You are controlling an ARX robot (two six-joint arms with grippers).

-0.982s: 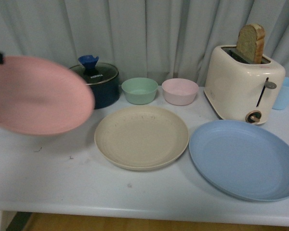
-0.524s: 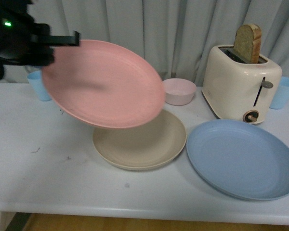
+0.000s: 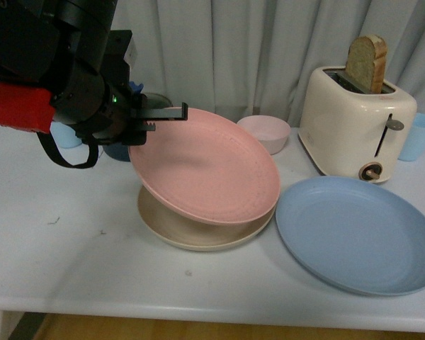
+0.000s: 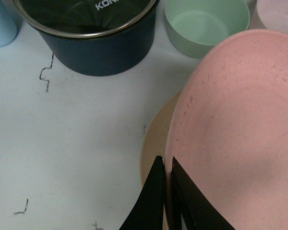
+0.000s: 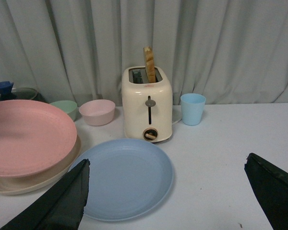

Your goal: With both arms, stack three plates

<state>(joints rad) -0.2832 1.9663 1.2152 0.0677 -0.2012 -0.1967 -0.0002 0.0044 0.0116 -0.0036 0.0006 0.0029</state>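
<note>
1. The white table (image 3: 78, 262) carries the whole job. By our reading the task is under halfway, with the first stacking about to finish and the second not yet begun.
2. The large, round, matte pink plate (image 3: 205, 170) hangs tilted over the equally large, shallow beige plate (image 3: 171, 228). It covers most of the beige plate. The held edge is high, and the opposite edge dips down to the beige rim. We cannot tell whether the two plates touch there.
3. The matching round blue plate (image 3: 358, 234) lies flat on the table just beside the pair, on the right arm's side, with nothing on it. We judge that two things are left: letting the pink plate settle level and free, then bringing the blue plate onto the pile.
4. The bulky black left arm (image 3: 49, 71) reaches in above the table. Its left end effector (image 4: 166, 162) is closed down to a narrow slit. It pinches the pink plate's rim between its thin black fingers (image 4: 156, 191).
5. The right end effector (image 5: 167, 160) is spread wide and holds nothing. It is above the table with the blue plate in front of it, and it touches no plate.
</note>
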